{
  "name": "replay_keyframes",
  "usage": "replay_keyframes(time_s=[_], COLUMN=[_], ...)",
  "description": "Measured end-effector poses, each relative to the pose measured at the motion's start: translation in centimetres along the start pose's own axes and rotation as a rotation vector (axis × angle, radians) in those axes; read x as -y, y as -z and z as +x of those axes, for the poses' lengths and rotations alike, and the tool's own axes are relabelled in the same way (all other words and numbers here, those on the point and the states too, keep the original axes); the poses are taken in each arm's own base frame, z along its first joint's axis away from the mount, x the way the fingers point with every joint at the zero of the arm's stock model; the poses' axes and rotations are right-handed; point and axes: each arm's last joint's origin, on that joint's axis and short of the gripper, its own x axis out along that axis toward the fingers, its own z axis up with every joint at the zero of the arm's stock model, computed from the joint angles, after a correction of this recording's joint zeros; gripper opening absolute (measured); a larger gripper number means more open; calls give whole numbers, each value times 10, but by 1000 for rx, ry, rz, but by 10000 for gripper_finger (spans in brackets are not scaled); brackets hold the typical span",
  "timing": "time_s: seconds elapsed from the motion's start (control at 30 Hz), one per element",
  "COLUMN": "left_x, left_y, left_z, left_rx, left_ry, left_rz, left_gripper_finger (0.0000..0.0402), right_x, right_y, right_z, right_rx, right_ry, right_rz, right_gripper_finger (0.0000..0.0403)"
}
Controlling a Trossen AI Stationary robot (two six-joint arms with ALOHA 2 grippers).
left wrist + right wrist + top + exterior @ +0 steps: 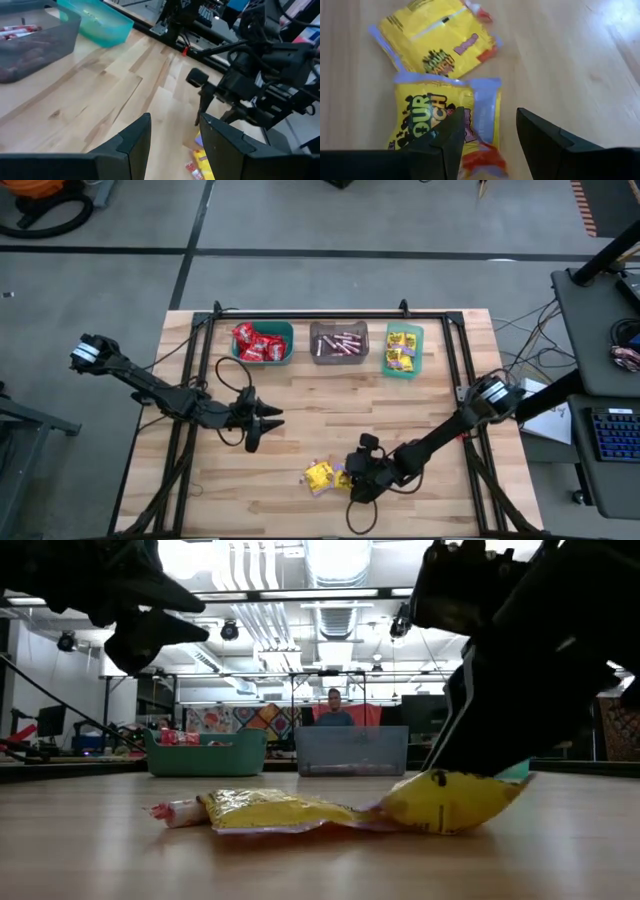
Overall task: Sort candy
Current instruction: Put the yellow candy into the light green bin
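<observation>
Two yellow candy packets (325, 477) lie flat on the wooden table near its front edge, one (437, 42) beyond the other (435, 120). My right gripper (487, 117) is open just above the nearer packet. One finger stands over that packet's edge and the other over bare wood. In the low view it looms over the packet's raised end (450, 800). My left gripper (262, 423) hovers open over the table's middle left, with nothing between its fingers (175, 122). My right gripper comes slanting down from the table's right side over the nearer packet's edge (480, 115). Whether its finger (451, 131) touches the wrapper I cannot tell, as the finger hides that spot. The packet lies on the table.
Three bins stand along the far edge: a teal bin (263, 342) with red packets, a grey bin (339, 343) with pinkish sticks, and a green bin (403, 350) with yellow packets. A black frame (330, 315) borders the table. A person (334, 712) sits far behind.
</observation>
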Motion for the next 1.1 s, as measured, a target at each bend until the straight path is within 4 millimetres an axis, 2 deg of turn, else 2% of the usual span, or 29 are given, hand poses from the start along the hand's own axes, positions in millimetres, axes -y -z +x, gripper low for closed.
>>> replay_keyframes(time_s=[0.13,0.23,0.4,0.53,0.6,0.77,0.9,1.0,1.1], left_x=[3,3,3,3,2,3,2,2,2], left_y=[-1,0,0,2,2,1,2,2,2], left_z=[3,4,5,5,6,5,6,6,6], left_rx=[-4,-13,-14,-19,-21,-17,-18,-19,-17], left_ry=[-3,-10,-11,-15,-19,-19,-20,-22,-22], left_rz=[10,22,25,26,31,29,31,32,31], left_gripper_finger=[153,153,153,153,153,153,153,153,153], right_x=[1,2,5,6,6,7,10,20,36], right_y=[4,5,5,2,0,-8,-19,-31,-40], right_z=[10,18,24,23,21,11,-7,-26,-44], right_rx=[-8,-17,-43,-35,-27,-11,25,32,30], right_ry=[9,-1,-37,-41,-46,-72,-75,-50,48], right_rz=[31,59,75,73,68,59,37,37,33], right_gripper_finger=[165,145,85,30,16,14,13,13,13])
